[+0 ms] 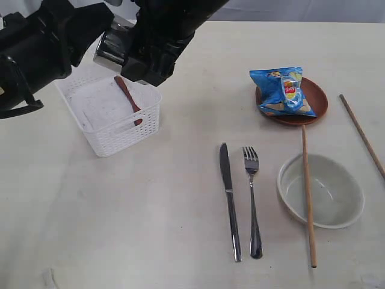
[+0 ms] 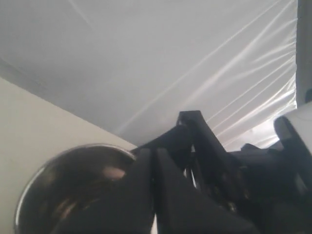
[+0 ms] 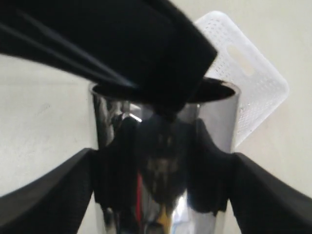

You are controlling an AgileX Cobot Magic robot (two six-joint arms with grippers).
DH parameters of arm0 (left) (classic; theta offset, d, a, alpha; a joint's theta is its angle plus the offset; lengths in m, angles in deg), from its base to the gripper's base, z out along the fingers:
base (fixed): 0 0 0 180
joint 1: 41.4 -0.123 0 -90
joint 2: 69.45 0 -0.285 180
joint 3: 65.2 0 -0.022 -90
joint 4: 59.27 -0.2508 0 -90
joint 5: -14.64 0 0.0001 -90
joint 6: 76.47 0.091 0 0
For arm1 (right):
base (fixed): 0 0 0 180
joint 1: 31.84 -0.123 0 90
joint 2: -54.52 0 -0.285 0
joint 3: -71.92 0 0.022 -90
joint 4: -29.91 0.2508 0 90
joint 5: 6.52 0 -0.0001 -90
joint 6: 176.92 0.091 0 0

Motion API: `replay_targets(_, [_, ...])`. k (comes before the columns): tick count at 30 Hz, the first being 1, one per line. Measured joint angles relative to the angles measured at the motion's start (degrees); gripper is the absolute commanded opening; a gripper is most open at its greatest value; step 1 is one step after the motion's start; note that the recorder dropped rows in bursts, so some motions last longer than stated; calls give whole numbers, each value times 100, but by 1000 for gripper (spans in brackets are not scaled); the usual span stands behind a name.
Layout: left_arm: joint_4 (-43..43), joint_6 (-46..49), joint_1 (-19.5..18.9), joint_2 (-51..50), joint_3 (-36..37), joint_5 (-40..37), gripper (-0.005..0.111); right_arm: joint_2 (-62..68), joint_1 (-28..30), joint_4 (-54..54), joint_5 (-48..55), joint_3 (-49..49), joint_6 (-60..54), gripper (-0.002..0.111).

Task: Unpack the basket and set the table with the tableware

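Observation:
The steel cup [image 1: 111,48] hangs in the air over the far side of the white basket [image 1: 120,135]. My left gripper [image 1: 110,31] is shut on nothing beside the cup's rim; the left wrist view shows its jaws [image 2: 154,153] pressed together beside the cup's mouth [image 2: 73,185]. My right gripper [image 1: 122,58] holds the cup, with one finger on each side of the cup's body [image 3: 214,122] and pressed to its walls. A brown wooden spoon [image 1: 127,96] lies in the basket [image 3: 253,83].
On the table [image 1: 150,211] lie a knife [image 1: 227,192] and a fork [image 1: 252,198] side by side. One chopstick [image 1: 307,192] rests across the pale bowl [image 1: 349,180], another chopstick [image 1: 361,133] lies far right. A blue snack bag [image 1: 283,90] sits on the brown plate [image 1: 317,101].

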Motion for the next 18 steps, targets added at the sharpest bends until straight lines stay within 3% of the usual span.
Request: replay_targets(18, [-1048, -740, 0, 0, -376, -178, 0, 3, 0, 66, -88, 0, 0, 0])
